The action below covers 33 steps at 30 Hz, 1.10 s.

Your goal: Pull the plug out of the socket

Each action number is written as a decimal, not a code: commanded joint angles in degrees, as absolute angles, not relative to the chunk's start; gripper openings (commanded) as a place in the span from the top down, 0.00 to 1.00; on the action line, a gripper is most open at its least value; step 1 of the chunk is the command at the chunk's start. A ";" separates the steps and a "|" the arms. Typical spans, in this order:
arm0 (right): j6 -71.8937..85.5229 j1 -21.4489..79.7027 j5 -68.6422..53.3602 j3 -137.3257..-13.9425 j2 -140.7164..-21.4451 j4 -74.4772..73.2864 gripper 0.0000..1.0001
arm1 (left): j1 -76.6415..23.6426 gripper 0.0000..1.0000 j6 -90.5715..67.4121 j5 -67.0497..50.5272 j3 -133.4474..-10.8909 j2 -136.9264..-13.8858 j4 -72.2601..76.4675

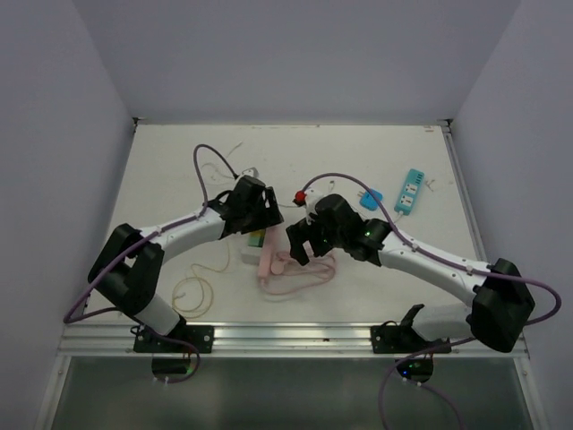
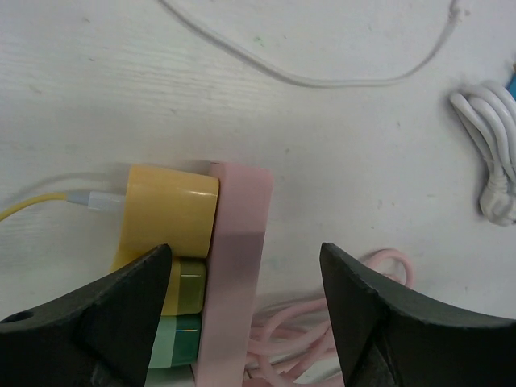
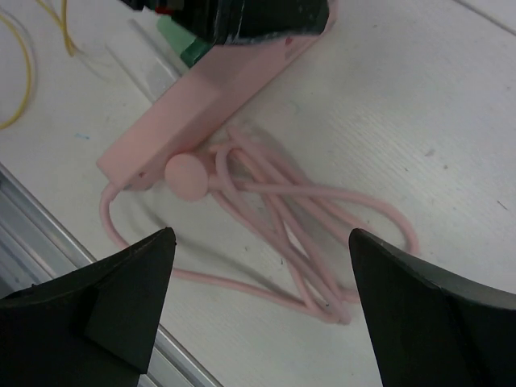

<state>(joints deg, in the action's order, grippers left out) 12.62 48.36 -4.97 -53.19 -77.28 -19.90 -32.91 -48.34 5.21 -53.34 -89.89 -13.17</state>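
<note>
We see both arms reaching toward the middle of the white worktop (image 1: 161,179), where a pink power strip (image 2: 238,266) lies flat. Four plugs sit in a row along its one long side: a yellow plug (image 2: 169,210) with a yellow cable (image 2: 40,205) running out of it, a yellow-green plug (image 2: 187,286) next to it, a green plug (image 2: 177,339) after that, and a white one last. All four are seated against the strip.

The left pincer (image 2: 243,254) is spread wide and straddles the strip. One finger is on the side of the plugs, over the lower edge of the yellow one. The other is on the far side of the strip, above its pink cord. We cannot tell whether either finger touches anything.

The right pincer (image 3: 262,238) is also spread wide and holds nothing. It hangs over the strip's pink cord (image 3: 274,210), which lies in loose loops beside the end of the strip, with a round pink knob (image 3: 189,176) at the strip's end.

Elsewhere, a thin white cable (image 2: 322,81) curves across the worktop beyond the strip, and a bundled white cable (image 2: 492,153) lies off to one side. In the top view, a blue power strip (image 1: 410,191) rests well apart near the right wall, with a small blue plug (image 1: 372,202) near it.
</note>
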 commanded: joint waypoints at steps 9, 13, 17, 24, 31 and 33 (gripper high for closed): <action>24.07 48.60 6.07 -48.69 -68.37 -16.79 0.14 | -35.51 0.00 -48.79 6.14 -63.10 -87.46 -17.58; 27.94 51.76 6.94 -49.65 -70.83 -17.31 0.13 | -31.83 0.00 -46.07 4.93 -62.41 -84.38 -17.23; 30.49 56.77 10.63 -53.08 -75.05 -19.16 0.12 | -24.54 0.00 -42.55 2.82 -58.98 -80.25 -16.96; 34.97 65.20 19.42 -63.52 -86.30 -25.91 0.10 | -10.74 0.00 -33.58 0.53 -53.45 -73.58 -21.09; 36.82 68.90 23.11 -72.33 -95.70 -30.85 0.12 | -1.76 0.00 -28.57 -2.37 -45.89 -67.77 -20.48; 37.88 69.26 23.38 -73.91 -98.33 -32.25 0.12 | -1.41 0.00 -28.48 -2.81 -44.57 -66.62 -19.78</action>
<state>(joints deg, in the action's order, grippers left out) 34.92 68.64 19.70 -70.50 -95.77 -28.40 -2.11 -31.83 -0.43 -46.13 -69.23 -20.40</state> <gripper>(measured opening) 0.883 0.994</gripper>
